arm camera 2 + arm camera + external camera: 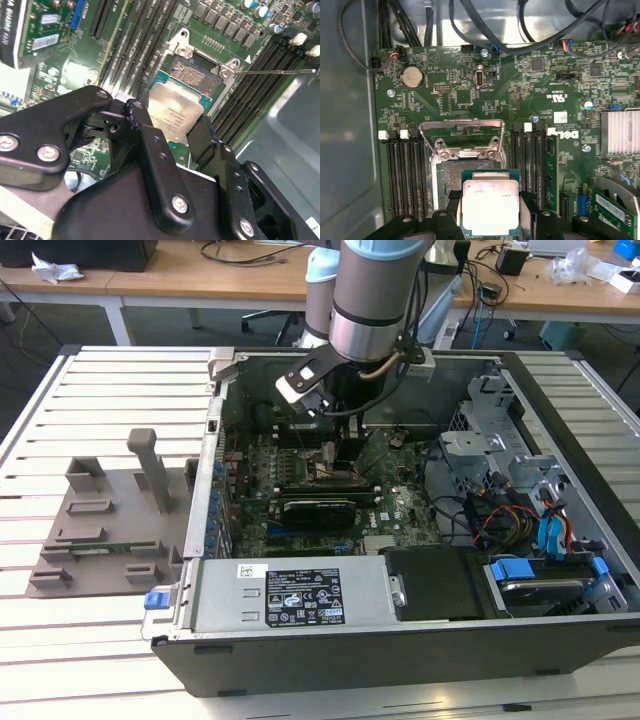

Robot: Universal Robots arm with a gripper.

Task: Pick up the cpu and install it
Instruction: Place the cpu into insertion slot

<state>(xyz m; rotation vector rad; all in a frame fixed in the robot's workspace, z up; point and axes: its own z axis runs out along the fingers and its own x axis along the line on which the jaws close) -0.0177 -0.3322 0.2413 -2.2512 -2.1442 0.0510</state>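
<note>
One arm (370,300) reaches down into an open computer case (560,570) in the exterior view, and its gripper (340,452) hangs low over the green board (395,510) in the middle of the case. From here I cannot make out what sits between the fingers. Well away from them, toward the exterior view's left, a grey tray (100,525) with raised blocks lies on the slatted table (60,660) outside the case. In the second wrist view the two black fingers (150,145) are clamped on the cpu (176,111), one against each side edge, with its silvery plate facing up and a thin greenish rim showing around it. Just beyond the fingertips lies the dark socket (192,75) with its metal frame (184,49), and the chip's far edge overlaps the socket's near edge. Whether the chip touches the socket I cannot tell. Long memory slots (135,45) run along the board to either side of the fingers. In the first wrist view the cpu (491,207) sits level between the fingers, over the near part of the socket (465,172). Farther out past the fingertips are a round coin battery (412,76) and a bundle of black cables (485,30) draped along the board's far edge.
</note>
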